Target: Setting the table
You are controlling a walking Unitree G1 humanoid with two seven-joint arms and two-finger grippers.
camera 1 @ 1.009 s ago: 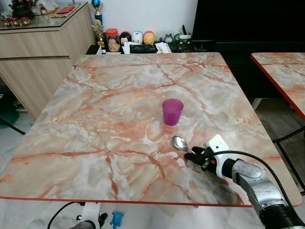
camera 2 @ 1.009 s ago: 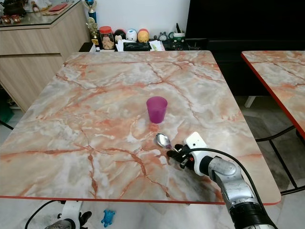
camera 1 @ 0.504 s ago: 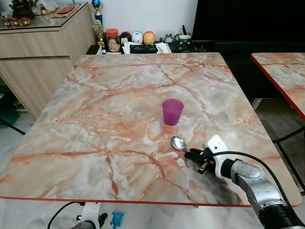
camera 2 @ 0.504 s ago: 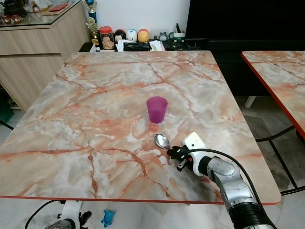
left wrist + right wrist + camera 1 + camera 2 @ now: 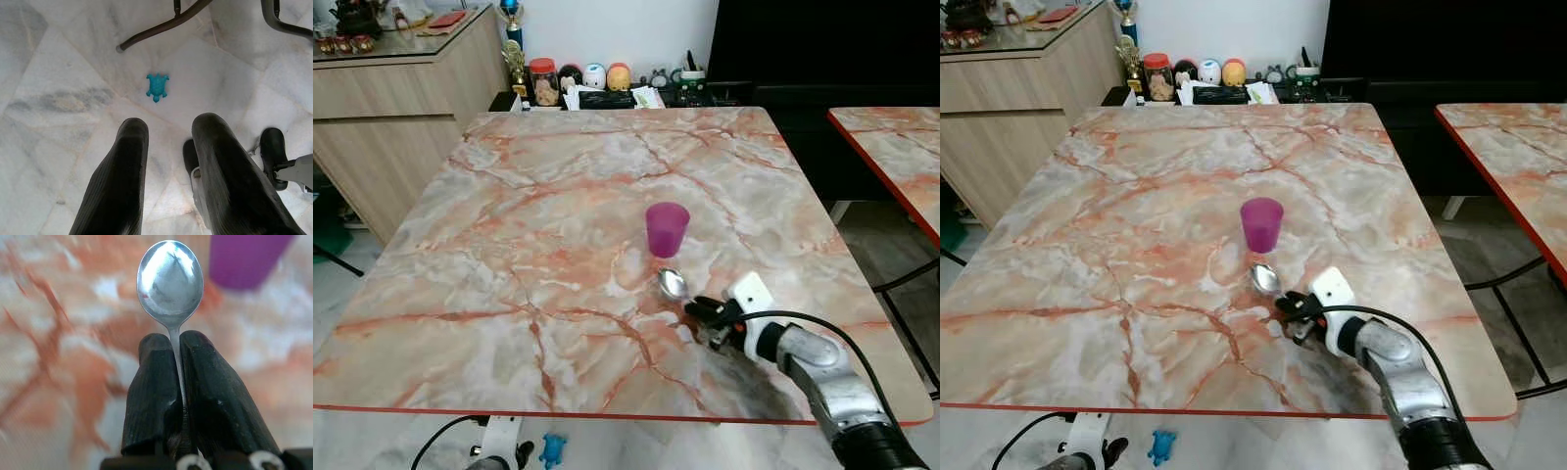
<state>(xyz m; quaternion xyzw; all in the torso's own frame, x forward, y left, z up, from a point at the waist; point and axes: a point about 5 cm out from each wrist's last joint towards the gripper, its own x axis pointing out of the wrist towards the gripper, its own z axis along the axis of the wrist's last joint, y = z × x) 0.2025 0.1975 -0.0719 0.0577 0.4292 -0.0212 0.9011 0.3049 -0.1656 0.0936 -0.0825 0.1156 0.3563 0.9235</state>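
1. One broad marble worktop (image 5: 509, 225) carries everything here, and the right hand (image 5: 703, 311) works low over its near right part, closer to the cup than it was a second ago.

2. Just ahead of that hand stands the purple cup (image 5: 667, 229), upright and in the same spot on the marble as a second ago; it is near the spoon's bowl but not touching it.

3. Down beneath the worktop edge the left hand (image 5: 166, 161) hangs idle over the pale floor, its fingers apart and gripping nothing, with a small turquoise turtle toy (image 5: 157, 86) lying on the tiles beyond its fingertips.

4. Now the spoon (image 5: 170, 279): the right hand is clamped on its thin handle, both black fingers pressed against the metal from either side, and the bowl juts straight out past the fingertips. Over the last second the spoon has travelled with the hand, forward and a little to the left, so its bowl now sits closer to the cup's base.

5. My read: the spoon is being lifted off the marble near the cup, and that pick-up looks just begun. What remains is to raise it clear and carry it away without nudging the cup.
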